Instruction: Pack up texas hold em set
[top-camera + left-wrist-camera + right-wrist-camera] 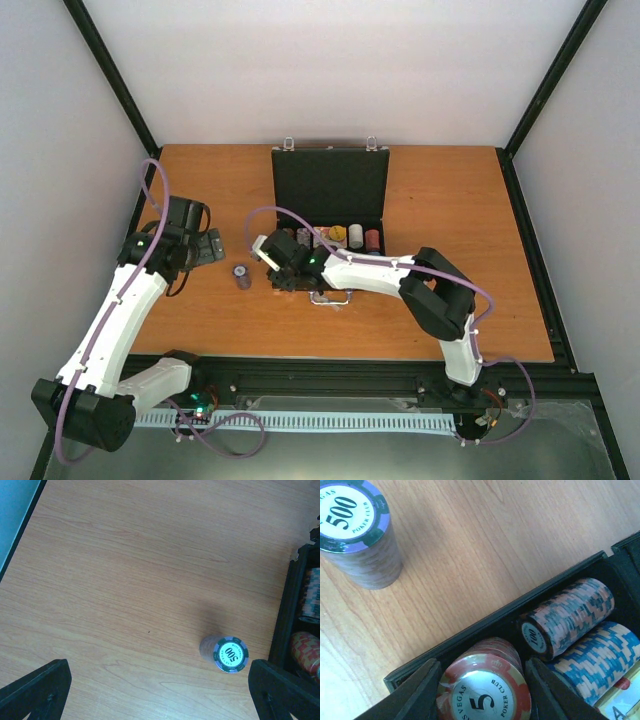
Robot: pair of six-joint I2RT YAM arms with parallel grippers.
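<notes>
The black case (330,185) lies open with its lid up; its tray (345,240) holds coloured chip stacks. My right gripper (280,262) is over the tray's left end. In the right wrist view it (485,697) is opening around a red "5" chip stack (485,690) that stands inside the case rim (485,625), beside a "100" stack (565,617) and a blue stack (595,660). A purple "500" stack (241,276) stands on the table left of the case. My left gripper (160,695) is open and empty above it; the stack (230,654) lies near the right finger (285,690).
The case's silver handle (330,297) points at the near edge. The wooden table (450,300) is walled by white panels and black frame posts. The case's left wall (290,610) shows at the right edge of the left wrist view.
</notes>
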